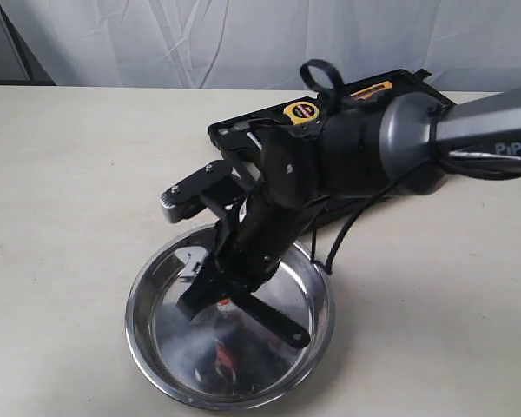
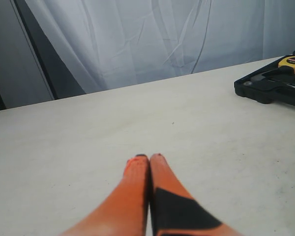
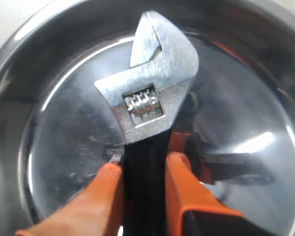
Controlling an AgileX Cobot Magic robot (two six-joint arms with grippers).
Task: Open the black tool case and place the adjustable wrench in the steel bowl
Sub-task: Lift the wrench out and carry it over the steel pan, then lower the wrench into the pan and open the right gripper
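Note:
The adjustable wrench (image 3: 152, 93), with its shiny silver head and black handle, is held just above the flat bottom of the steel bowl (image 3: 73, 142). My right gripper (image 3: 143, 169) is shut on the black handle, one orange finger on each side. In the exterior view that gripper (image 1: 204, 295) reaches down into the steel bowl (image 1: 143, 343) at the table's near edge, and the gripper hides the middle of the wrench. Behind it the black tool case (image 1: 408, 91) lies open. My left gripper (image 2: 149, 158) is shut on nothing, well above bare table.
A yellow tape measure (image 1: 301, 110) sits in the open case (image 2: 280, 86), also seen as the tape measure (image 2: 292, 61) in the left wrist view. The right arm (image 1: 399, 139) stretches across the case. White curtain hangs behind the table.

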